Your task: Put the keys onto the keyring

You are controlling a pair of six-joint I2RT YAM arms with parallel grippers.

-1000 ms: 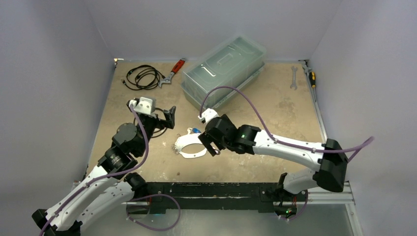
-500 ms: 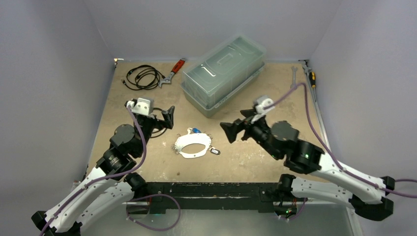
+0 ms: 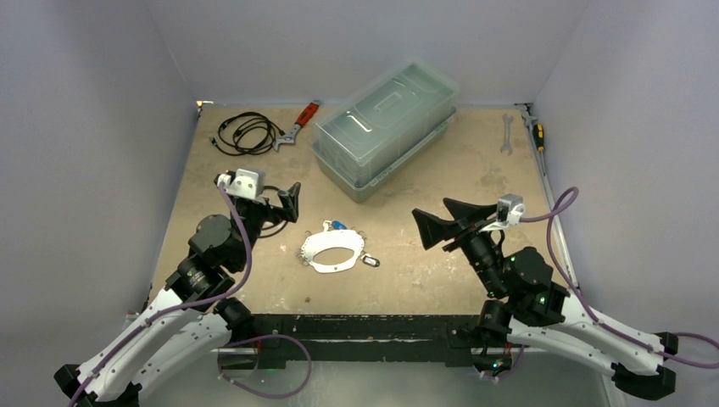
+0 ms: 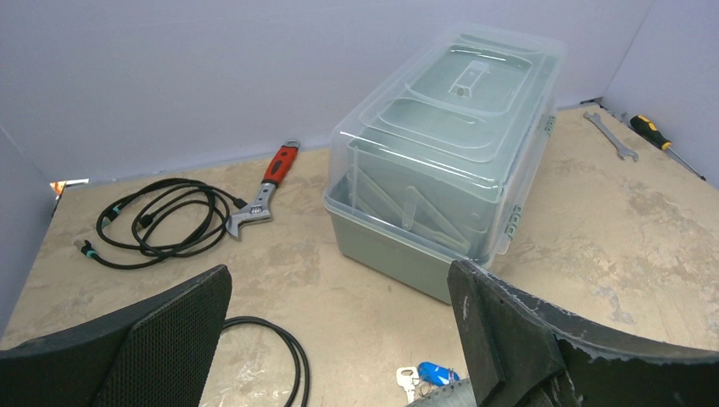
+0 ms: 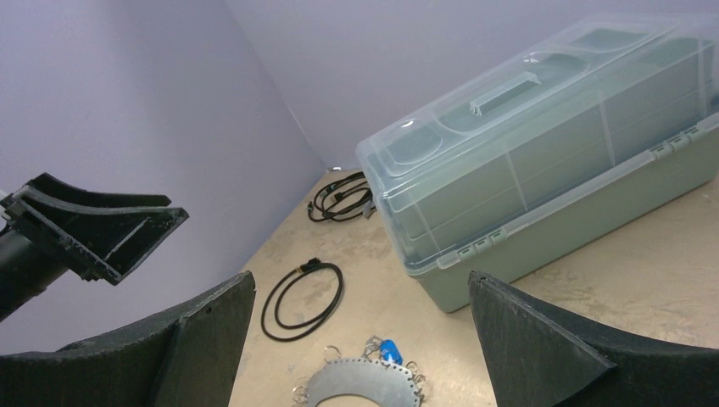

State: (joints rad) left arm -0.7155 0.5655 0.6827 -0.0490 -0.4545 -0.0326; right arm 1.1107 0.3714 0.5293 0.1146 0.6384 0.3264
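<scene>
The keyring (image 3: 332, 252), a flat whitish-silver hoop with small split rings along its rim, lies on the table between the two arms. It shows in the right wrist view (image 5: 360, 383) too. A key with a blue tag (image 3: 337, 225) sits at its far edge; the same blue tag (image 4: 438, 373) (image 5: 390, 350) appears in both wrist views. A dark-tagged key (image 3: 370, 261) lies at the hoop's near right. My left gripper (image 3: 280, 206) (image 4: 339, 288) hovers left of the hoop, open and empty. My right gripper (image 3: 431, 209) (image 5: 363, 288) hangs open to the hoop's right, well apart.
A clear-lidded green toolbox (image 3: 386, 127) stands at the back. A coiled black cable (image 3: 246, 133) and a red-handled wrench (image 3: 298, 124) lie back left. A small black cable loop (image 5: 301, 297) lies by the left gripper. A silver wrench (image 3: 506, 134) and a screwdriver (image 3: 537, 134) lie back right.
My right arm has pulled away from the keyring, swinging right and up. The dark-tagged key now shows at the hoop's near right. The left arm has barely moved.
</scene>
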